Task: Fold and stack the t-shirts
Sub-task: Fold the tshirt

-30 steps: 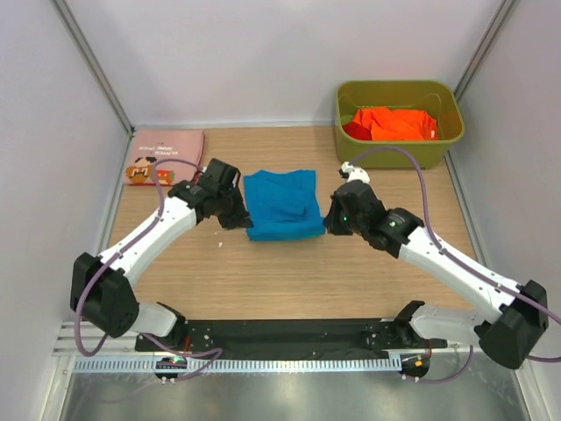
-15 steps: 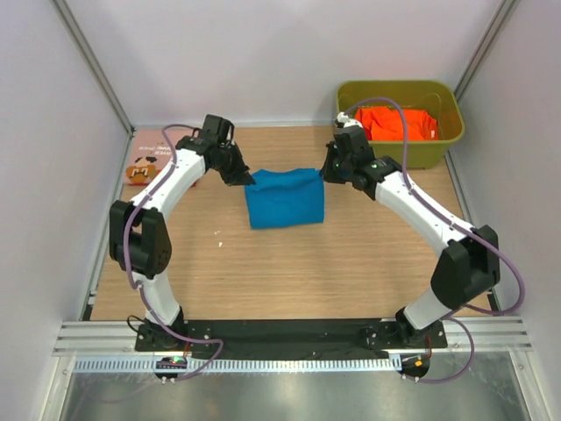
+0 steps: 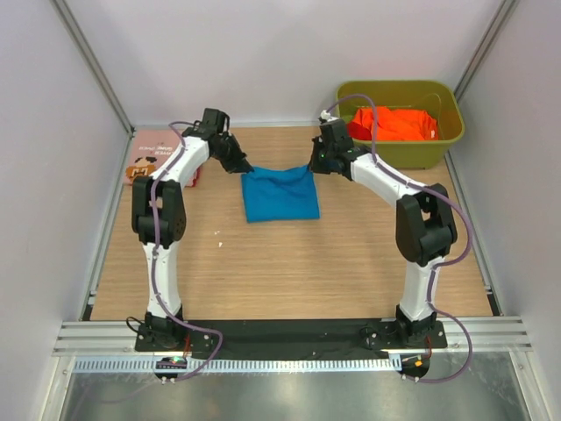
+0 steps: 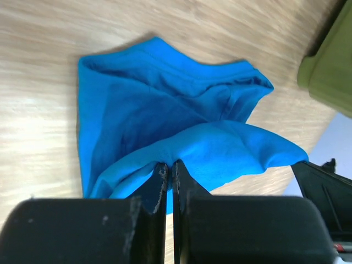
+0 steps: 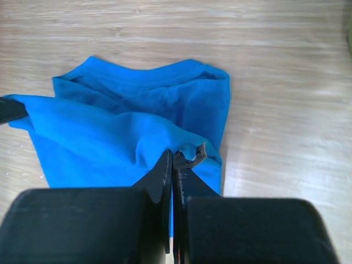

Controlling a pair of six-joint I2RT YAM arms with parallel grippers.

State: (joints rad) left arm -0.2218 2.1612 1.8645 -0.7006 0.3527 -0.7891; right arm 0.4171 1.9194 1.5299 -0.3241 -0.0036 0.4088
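Left tool [image 4: 169,166] and right tool [image 5: 172,157] each pinch the blue t-shirt [image 3: 280,197].

Robotics lab test cell, not a home. Small wood tabletop [image 3: 289,263] boxed in by plain white panels [image 3: 263,61] on aluminium posts [image 3: 92,66]. Left arm [image 3: 158,281] and right arm [image 3: 416,289] are bolted to a black base plate [image 3: 289,333]. Slotted cable duct [image 3: 289,364] runs along the front, and purple cables [image 3: 358,97] loop off the links. Props: blue t-shirt [image 3: 280,195], olive bin [image 3: 399,153] of clothes.
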